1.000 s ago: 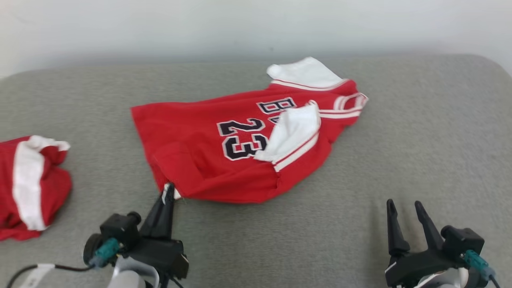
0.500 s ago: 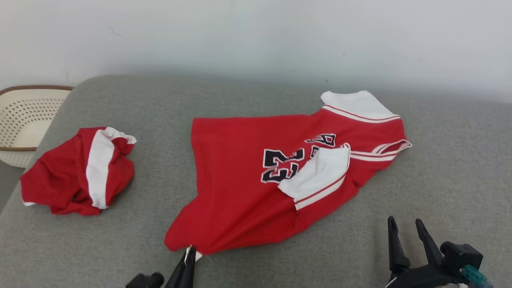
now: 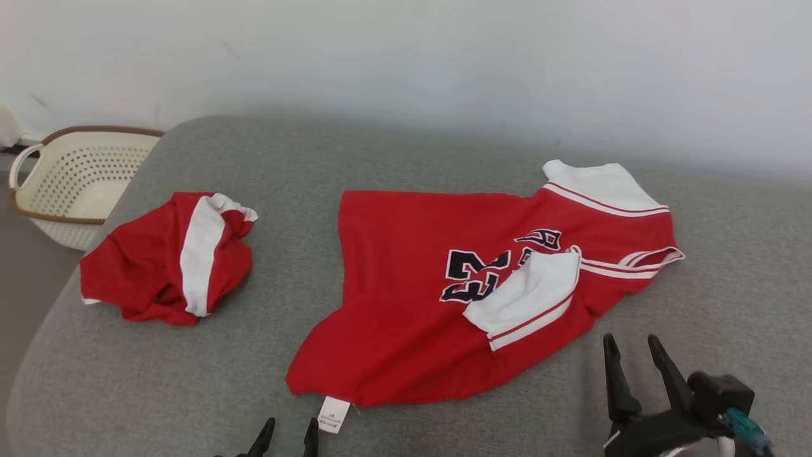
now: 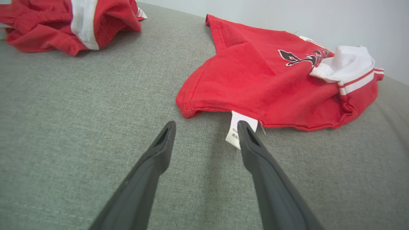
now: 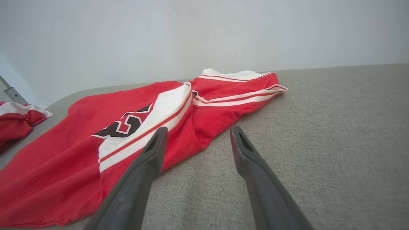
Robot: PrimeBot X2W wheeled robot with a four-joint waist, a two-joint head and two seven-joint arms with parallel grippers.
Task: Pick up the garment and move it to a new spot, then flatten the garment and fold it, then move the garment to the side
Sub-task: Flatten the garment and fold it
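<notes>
A red jersey garment [image 3: 444, 298] with white sleeves and a dark "23" lies spread on the grey cushion, one white sleeve [image 3: 526, 295] folded over its front. Its white label [image 3: 333, 414] sticks out from the near hem. My left gripper [image 3: 288, 435] is open just in front of that hem, holding nothing; in the left wrist view the gripper [image 4: 206, 127] has the label [image 4: 238, 129] beside one finger. My right gripper [image 3: 631, 355] is open near the garment's right side, and in the right wrist view the gripper [image 5: 196, 135] points past the jersey [image 5: 96, 140].
A second crumpled red and white garment [image 3: 171, 257] lies at the cushion's left. A cream perforated basket [image 3: 76, 181] stands off the cushion's far left. A pale wall runs behind. Bare grey cushion [image 3: 729, 304] stretches to the right.
My left gripper has opened and let go of the jersey's hem, which now lies flat. The head camera has shifted, bringing the basket and the second garment further into view.
</notes>
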